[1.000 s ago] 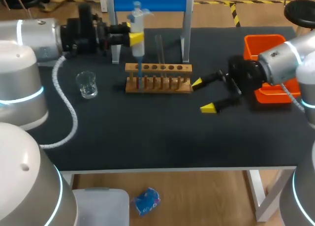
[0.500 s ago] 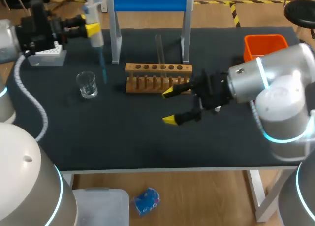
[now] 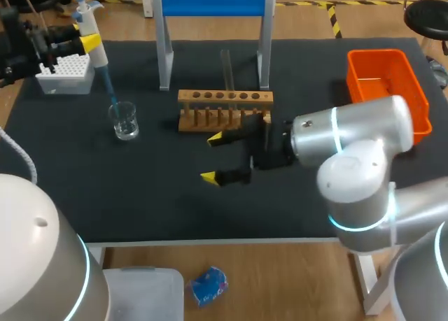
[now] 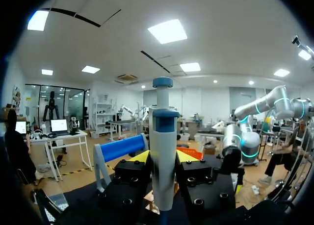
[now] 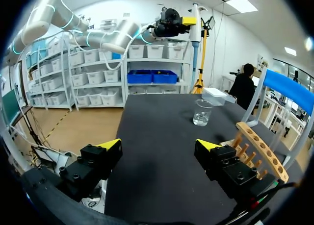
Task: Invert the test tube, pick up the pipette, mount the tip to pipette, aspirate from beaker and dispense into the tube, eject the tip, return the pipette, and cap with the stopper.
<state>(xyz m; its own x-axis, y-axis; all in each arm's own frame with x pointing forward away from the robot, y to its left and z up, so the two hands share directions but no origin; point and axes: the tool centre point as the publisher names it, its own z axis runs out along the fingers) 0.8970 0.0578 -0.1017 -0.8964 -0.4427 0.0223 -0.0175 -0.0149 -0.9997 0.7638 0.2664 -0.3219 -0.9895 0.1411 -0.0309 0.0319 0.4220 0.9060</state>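
Observation:
My left gripper (image 3: 85,40), at the table's far left, is shut on the white and blue pipette (image 3: 93,34). The pipette's blue tip (image 3: 108,87) slants down toward the rim of the glass beaker (image 3: 124,119). In the left wrist view the pipette (image 4: 163,151) stands upright between the jaws. A clear test tube (image 3: 226,68) stands in the wooden rack (image 3: 224,111). My right gripper (image 3: 213,157) hangs open and empty just in front of the rack. The right wrist view has the gripper (image 5: 158,145) wide open, with the beaker (image 5: 202,112) ahead of it, the rack (image 5: 260,147) beside it and the pipette (image 5: 196,24) beyond.
A white tip box (image 3: 64,76) sits at the far left corner behind the beaker. A blue-topped metal stand (image 3: 213,3) rises behind the rack. An orange bin (image 3: 387,83) is at the far right.
My left arm carried the pipette from above the rack leftward to above the beaker. My right arm swung left, from near the orange bin to in front of the rack, still open.

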